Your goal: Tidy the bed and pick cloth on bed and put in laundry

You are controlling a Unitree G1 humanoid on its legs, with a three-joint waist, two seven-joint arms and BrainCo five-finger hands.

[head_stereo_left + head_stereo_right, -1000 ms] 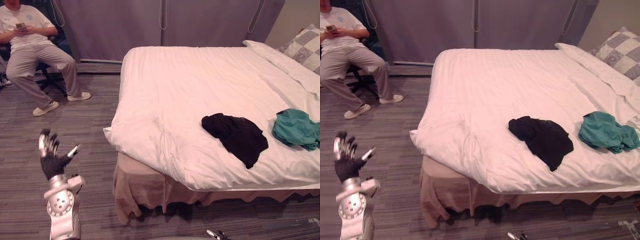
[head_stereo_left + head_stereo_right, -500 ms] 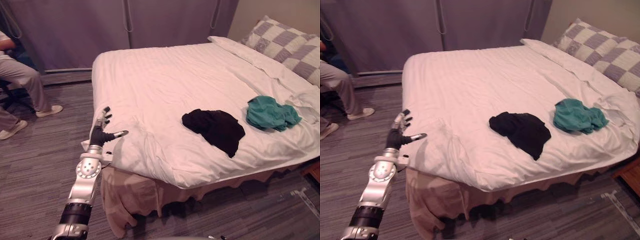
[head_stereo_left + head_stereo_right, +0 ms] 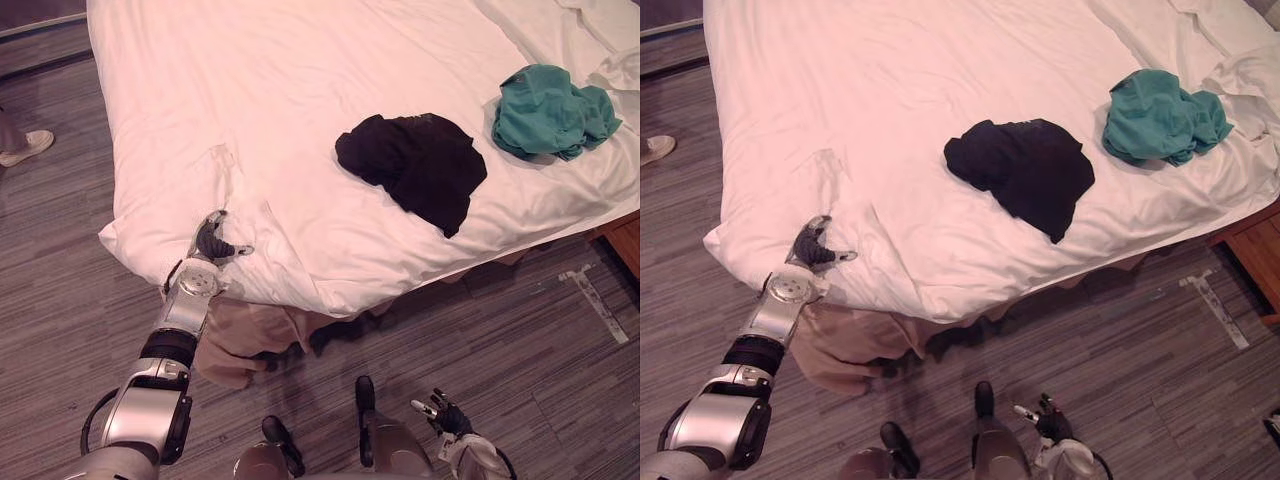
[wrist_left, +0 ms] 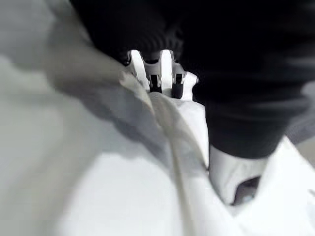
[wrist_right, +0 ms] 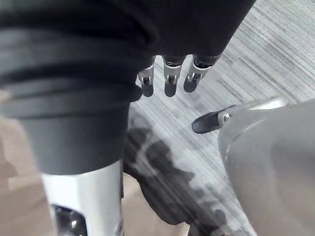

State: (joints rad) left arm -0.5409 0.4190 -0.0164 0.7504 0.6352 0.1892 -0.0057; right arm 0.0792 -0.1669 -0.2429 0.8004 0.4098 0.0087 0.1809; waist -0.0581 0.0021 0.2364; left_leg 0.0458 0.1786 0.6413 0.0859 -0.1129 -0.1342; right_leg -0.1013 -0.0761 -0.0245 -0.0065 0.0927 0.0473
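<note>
The wide white bed (image 3: 300, 90) holds a black cloth (image 3: 415, 165) near its closest edge and a teal cloth (image 3: 550, 110) apart from it, while the left hand (image 3: 215, 240) sits at the bed's corner, fingers closing on a fold of the sheet (image 4: 98, 196), and the right hand (image 3: 445, 415) hangs over the floor (image 3: 520, 300), fingers relaxed, empty.

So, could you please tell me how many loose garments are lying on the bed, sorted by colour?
Black garment: 1
Teal garment: 1
Total: 2
</note>
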